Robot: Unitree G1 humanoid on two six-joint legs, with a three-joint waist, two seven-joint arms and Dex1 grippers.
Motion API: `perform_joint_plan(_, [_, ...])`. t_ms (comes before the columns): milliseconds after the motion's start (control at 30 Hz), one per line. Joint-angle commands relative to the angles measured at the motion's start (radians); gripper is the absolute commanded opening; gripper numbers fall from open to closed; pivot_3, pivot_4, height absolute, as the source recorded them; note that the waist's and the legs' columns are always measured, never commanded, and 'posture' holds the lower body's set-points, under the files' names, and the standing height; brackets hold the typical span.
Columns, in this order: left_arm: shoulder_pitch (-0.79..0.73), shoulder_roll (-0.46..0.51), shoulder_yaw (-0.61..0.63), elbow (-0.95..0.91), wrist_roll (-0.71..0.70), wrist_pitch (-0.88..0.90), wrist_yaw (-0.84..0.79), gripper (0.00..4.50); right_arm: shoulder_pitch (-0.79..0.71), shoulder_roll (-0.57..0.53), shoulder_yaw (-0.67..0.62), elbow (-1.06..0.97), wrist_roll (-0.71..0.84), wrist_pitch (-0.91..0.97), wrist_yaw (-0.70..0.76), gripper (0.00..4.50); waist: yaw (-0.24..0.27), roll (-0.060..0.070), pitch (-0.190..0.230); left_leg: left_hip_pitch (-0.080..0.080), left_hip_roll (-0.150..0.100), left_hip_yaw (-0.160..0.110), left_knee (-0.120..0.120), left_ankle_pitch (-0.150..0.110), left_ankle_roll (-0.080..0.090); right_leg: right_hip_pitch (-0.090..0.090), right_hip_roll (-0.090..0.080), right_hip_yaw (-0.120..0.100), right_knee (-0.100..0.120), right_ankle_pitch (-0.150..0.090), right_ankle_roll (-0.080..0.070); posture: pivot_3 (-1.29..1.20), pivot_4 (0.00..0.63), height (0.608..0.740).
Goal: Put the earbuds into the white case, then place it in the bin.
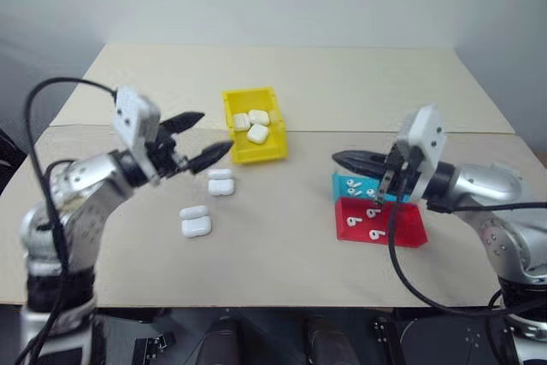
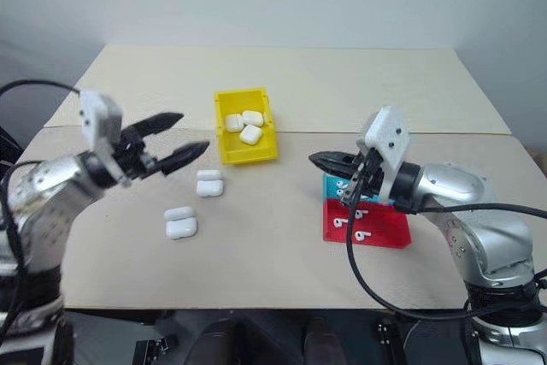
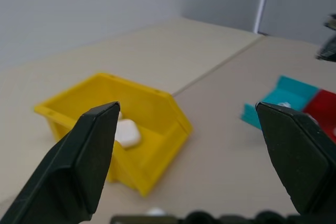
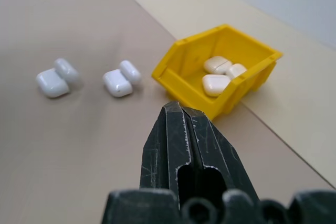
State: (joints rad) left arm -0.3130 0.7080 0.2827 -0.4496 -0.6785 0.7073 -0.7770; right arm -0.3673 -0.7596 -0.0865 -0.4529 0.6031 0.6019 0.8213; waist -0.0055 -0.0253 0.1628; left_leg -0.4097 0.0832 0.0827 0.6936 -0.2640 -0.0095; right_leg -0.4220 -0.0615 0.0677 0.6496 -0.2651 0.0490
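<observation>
A: What lies closest to the robot on the table?

B: Two open white cases. One sits nearest the front edge, its lid flipped back. The second open case lies just beyond it, toward the bin. On the right side, the red tray holds a few earbuds, and the blue tray touches its far edge with more earbuds in it.

A: And the grippers?

B: The left gripper hangs above the table with its two black fingers spread wide and nothing between them, pointing toward the bin. The right gripper has its fingers pressed flat together, empty, hovering over the blue tray's near-left corner and pointing left.

A: Where is the bin?

B: The yellow bin stands farther back, near the table's middle seam, between the two grippers. Three closed cases rest inside it, touching one another.
</observation>
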Motion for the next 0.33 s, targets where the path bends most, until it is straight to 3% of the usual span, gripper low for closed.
perform_joint_plan(33, [0.124,0.072,0.112,-0.153,-0.078,0.032,-0.043,4.49,0.031,-0.047,-0.039,0.010,-0.014,-0.066,0.077,0.00,-0.001,0.000,0.000,0.000,0.000,0.000,0.000,0.000,0.000,0.000,0.000,0.000,0.000,0.000,0.000,0.00,0.150,0.740])
perform_joint_plan(333, [0.292,0.134,0.227,-0.262,-0.177,0.044,-0.030,4.49,0.085,-0.122,-0.119,0.017,0.038,-0.053,0.178,0.00,0.005,0.000,0.000,0.004,0.000,0.001,0.000,0.000,0.000,0.002,0.000,0.000,0.002,0.001,-0.001,0.00,0.150,0.740])
